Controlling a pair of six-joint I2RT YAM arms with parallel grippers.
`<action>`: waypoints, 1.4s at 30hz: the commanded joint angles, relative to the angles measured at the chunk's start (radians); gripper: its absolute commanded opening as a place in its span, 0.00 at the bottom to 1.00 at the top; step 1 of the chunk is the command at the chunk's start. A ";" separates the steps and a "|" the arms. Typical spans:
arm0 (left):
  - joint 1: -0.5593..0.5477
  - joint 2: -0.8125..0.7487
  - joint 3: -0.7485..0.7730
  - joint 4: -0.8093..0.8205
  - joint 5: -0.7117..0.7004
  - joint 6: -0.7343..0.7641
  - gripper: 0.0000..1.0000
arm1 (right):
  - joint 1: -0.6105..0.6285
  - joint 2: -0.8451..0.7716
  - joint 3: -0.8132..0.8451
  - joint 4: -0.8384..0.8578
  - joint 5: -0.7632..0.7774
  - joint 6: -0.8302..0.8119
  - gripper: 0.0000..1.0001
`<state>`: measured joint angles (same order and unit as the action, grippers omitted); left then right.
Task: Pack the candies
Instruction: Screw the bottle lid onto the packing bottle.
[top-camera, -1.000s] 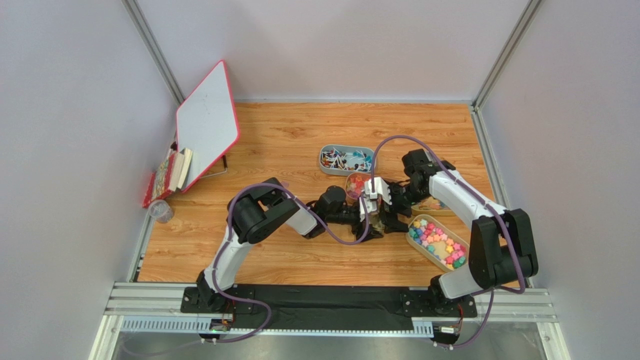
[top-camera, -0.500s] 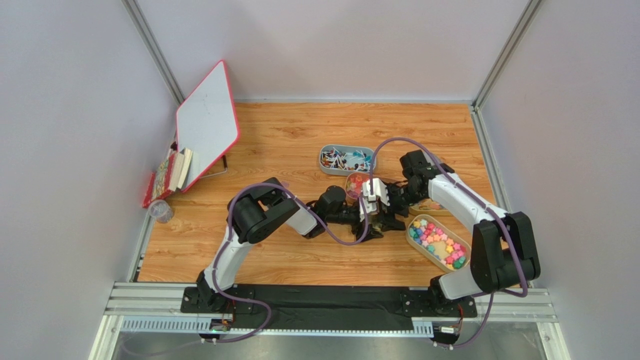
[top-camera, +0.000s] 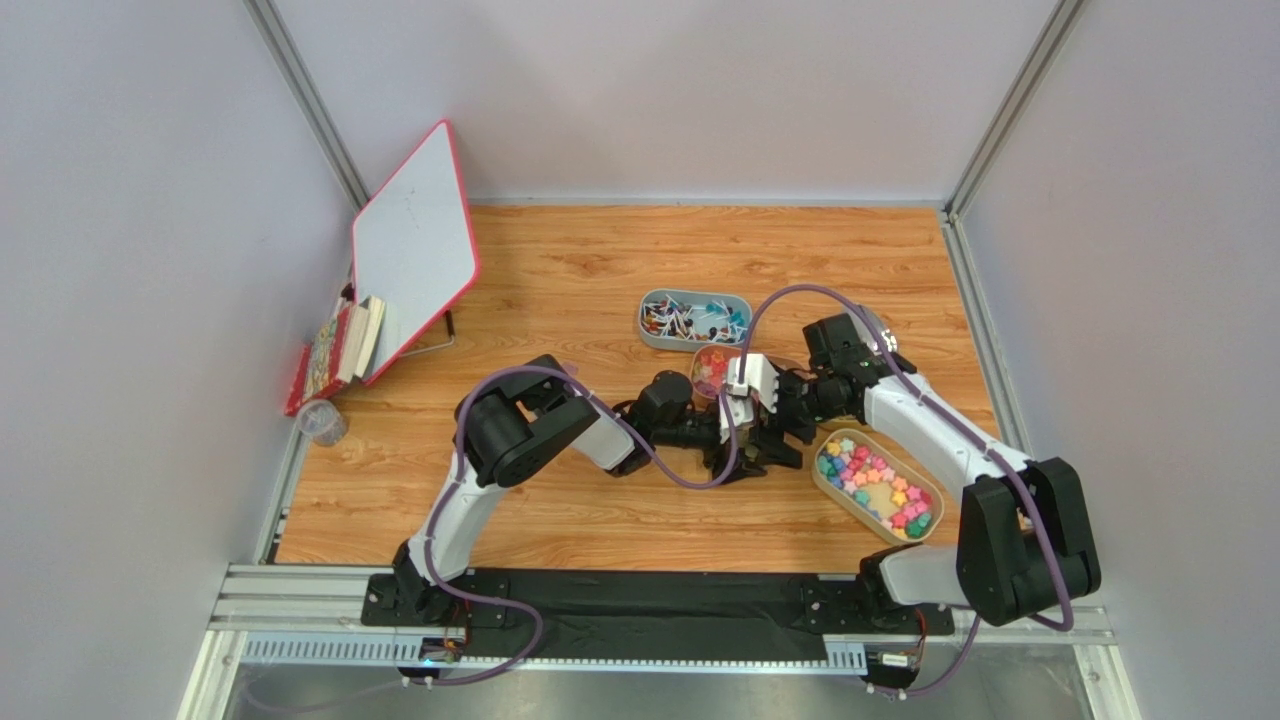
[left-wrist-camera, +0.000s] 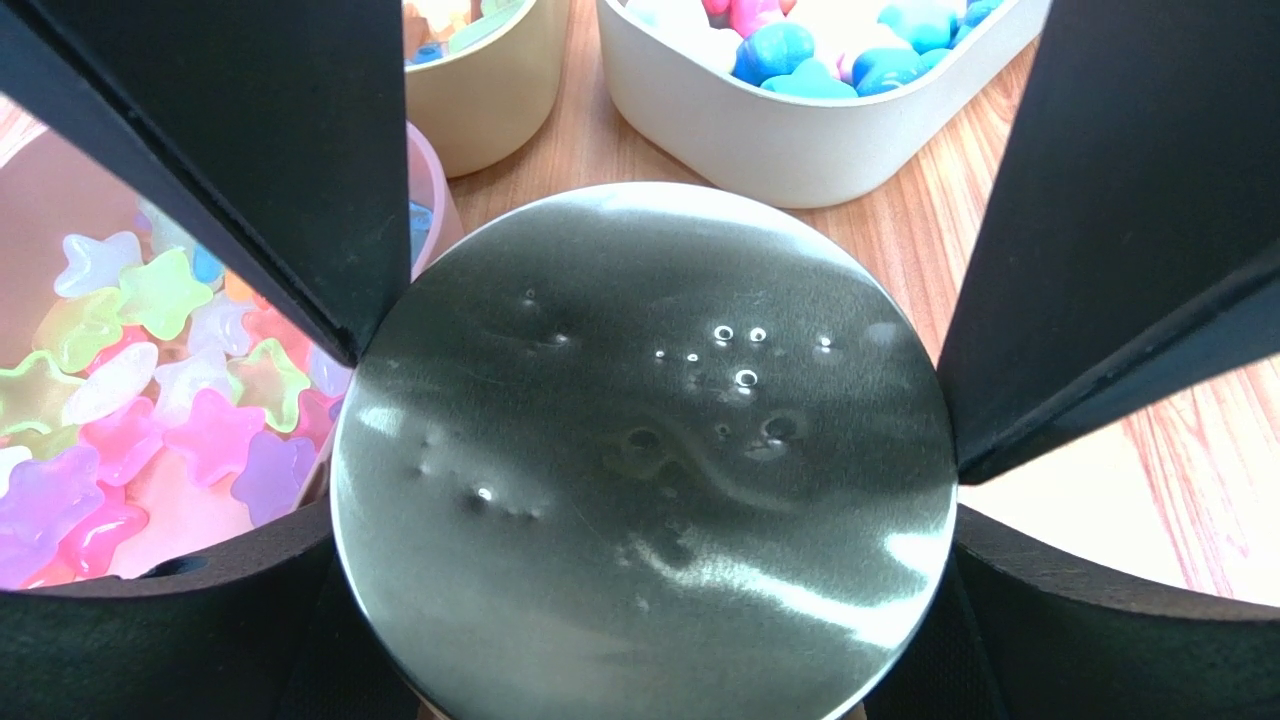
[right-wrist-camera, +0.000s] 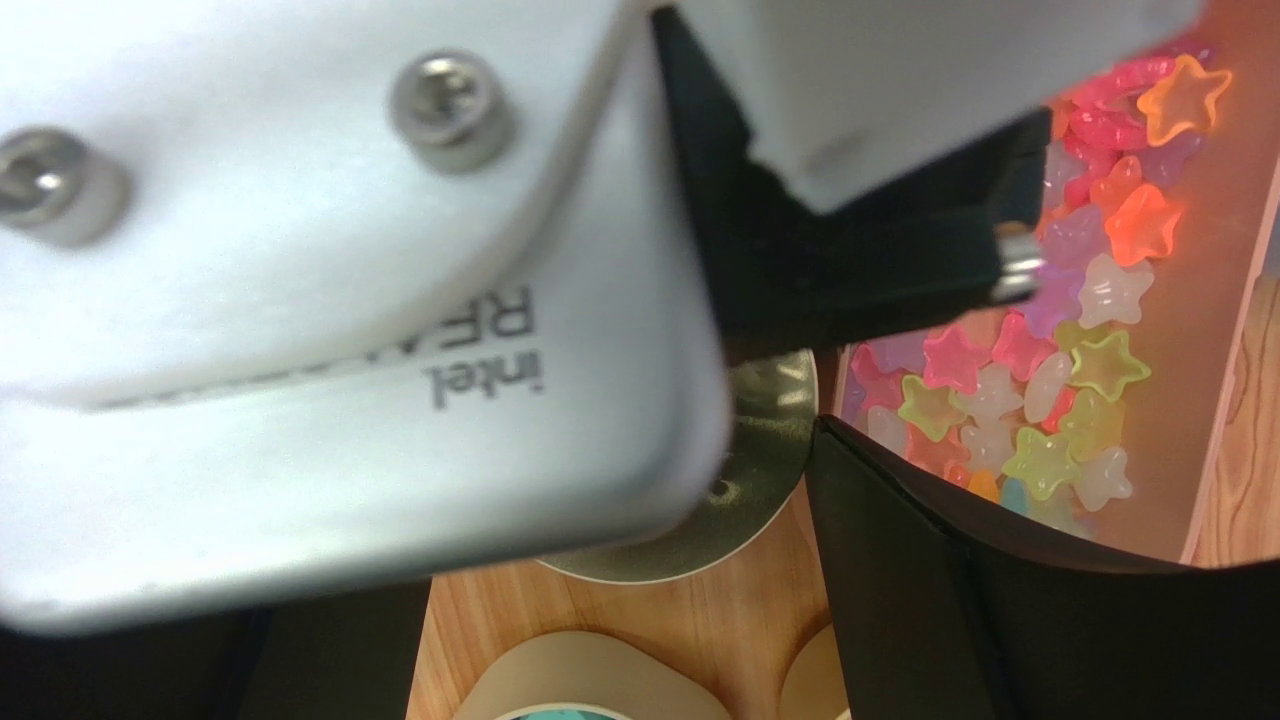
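Board (top-camera: 413, 248): red-edged, tilted, far L.
Books (top-camera: 343, 348): right beside board.
Cup (top-camera: 317, 422): clear, near books.
Grey tray (top-camera: 643, 320): far ctr.
Tan tray (top-camera: 821, 468): R side.
Lid (left-wrist-camera: 643, 465): round, metal, dimpled.

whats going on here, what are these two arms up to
Two robot arms are packing candies. The left arm's fingers are closed on a round silver metal lid at mid-table, next to a pink container of translucent star-shaped candies. The right arm's fingers sit close by, but a white camera housing blocks that wrist view, so whether they hold anything is unclear. A tan oval tray of bright chunky candies and a grey oval tray of wrapped ones stand nearby.
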<state>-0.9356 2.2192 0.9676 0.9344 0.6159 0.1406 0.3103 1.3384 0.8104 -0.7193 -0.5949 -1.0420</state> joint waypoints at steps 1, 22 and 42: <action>-0.008 0.151 -0.075 -0.500 -0.108 0.037 0.00 | 0.016 0.013 -0.054 -0.104 0.080 0.171 0.79; -0.009 0.152 -0.064 -0.525 -0.113 0.053 0.00 | 0.015 -0.037 -0.053 -0.109 0.178 0.301 0.86; -0.009 0.044 -0.098 -0.690 -0.048 0.152 1.00 | 0.012 -0.054 0.019 -0.106 0.263 0.198 1.00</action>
<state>-0.9386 2.1754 0.9920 0.8028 0.6270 0.1913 0.3202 1.2949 0.8341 -0.7753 -0.4351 -0.8227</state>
